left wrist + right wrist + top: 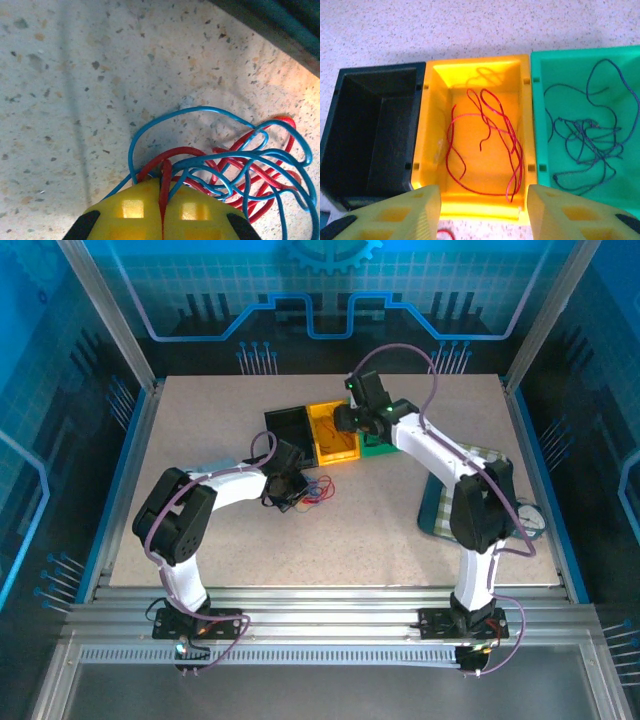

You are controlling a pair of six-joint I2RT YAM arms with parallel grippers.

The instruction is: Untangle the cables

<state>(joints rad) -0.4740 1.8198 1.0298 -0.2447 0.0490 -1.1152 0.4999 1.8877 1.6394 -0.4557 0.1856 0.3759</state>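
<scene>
1. Right wrist view: red cable point(512, 145) in yellow bin point(475, 70), dark cable point(580, 135) in green bin point(580, 57), black bin point(375, 80) alongside.
2. Left wrist view: red-blue tangle point(240, 165) on table point(75, 75).
3. Left gripper point(162, 187) clamped on the tangle's red strand point(165, 172).
4. Right gripper point(482, 190) fingers apart over yellow bin, holding nothing.

Speckled beige tabletop point(100, 75); black bin point(370, 125), yellow bin point(485, 70), green bin point(570, 65). Yellow one's got a red wire point(492, 107), green one a dark wire point(580, 135) (navy-ish, maybe?), plus a red-blue tangle point(240, 165) nearer.
</scene>
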